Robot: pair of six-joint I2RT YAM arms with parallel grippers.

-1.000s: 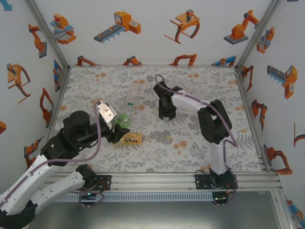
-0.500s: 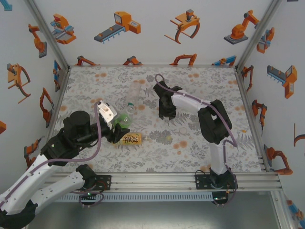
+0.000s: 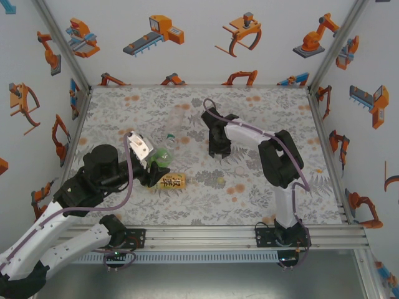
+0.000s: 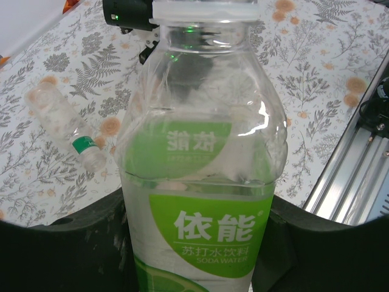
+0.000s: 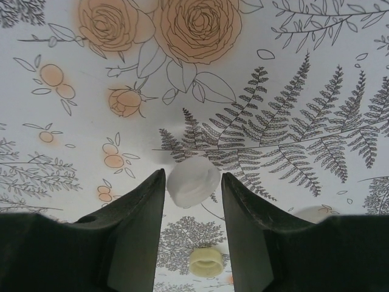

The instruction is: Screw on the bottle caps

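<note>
- On the left side of the floral-print table [image 3: 280, 106], the left gripper [image 3: 157, 164] held the green-label bottle [image 3: 161, 157] well above the surface, the bottle tilted with its neck toward the table's middle
- From the left wrist, both dark fingers [image 4: 79, 243] pressed against the lower body of this bottle, one on each side of the green label with its white writing; a pale ring or cap [image 4: 203, 9] sat at the neck, cut by the frame edge, so which of the two could not be told
- Beside that bottle, a small clear bottle [image 4: 64, 121] with a green band near its neck lay on its side on the table, apart from the gripper
- Just in front of the left gripper, the amber bottle [image 3: 171, 181] with the yellow label lay on its side
- Near the table's middle, the right gripper [image 3: 217, 149] pointed down at the surface
- From the right wrist, its two fingers [image 5: 137, 231] stood apart with a white cap [image 5: 193, 180] lying on the table between their tips; the gap matched the cap's width, and whether they pinched it could not be told
- Nearer the right wrist camera, between the finger bases, a pale yellowish cap [image 5: 205, 261] rested open side up on the table, apart from the white one
</note>
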